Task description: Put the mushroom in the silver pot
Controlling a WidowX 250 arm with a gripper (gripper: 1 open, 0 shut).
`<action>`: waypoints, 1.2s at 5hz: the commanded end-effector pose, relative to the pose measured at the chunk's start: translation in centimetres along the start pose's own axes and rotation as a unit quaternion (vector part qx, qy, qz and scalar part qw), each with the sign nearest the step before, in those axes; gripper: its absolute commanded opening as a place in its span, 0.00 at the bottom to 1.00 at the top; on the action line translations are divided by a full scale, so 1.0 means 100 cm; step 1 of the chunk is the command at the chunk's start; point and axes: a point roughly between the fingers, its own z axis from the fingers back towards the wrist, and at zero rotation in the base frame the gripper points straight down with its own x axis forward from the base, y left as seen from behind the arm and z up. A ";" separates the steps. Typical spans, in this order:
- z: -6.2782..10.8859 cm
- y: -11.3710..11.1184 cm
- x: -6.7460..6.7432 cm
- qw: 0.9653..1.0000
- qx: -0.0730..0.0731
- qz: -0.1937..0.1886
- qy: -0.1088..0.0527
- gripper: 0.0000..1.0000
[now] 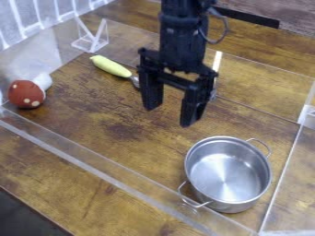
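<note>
Bringing the spread, unladen jaws (174,111) leftward to the mushroom (28,93) seems the step in hand; they'd best straddle its red cap squarely and press gently, since a round cap may roll. It lies at the far left, well apart from the silver pot (227,173) at the near right. The surface (105,138) is brown, wood-grained, with clear walls around it; daylight seems to fall from the far left.
</note>
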 end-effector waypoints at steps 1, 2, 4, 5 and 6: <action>0.021 0.037 -0.015 0.999 0.016 0.026 -0.020 1.00; 0.031 0.079 -0.032 0.997 0.034 0.057 -0.031 1.00; 0.038 0.163 -0.066 0.991 0.061 0.101 -0.060 1.00; 0.036 0.189 -0.070 0.988 0.066 0.118 -0.071 1.00; 0.026 0.197 -0.066 0.989 0.068 0.113 -0.065 1.00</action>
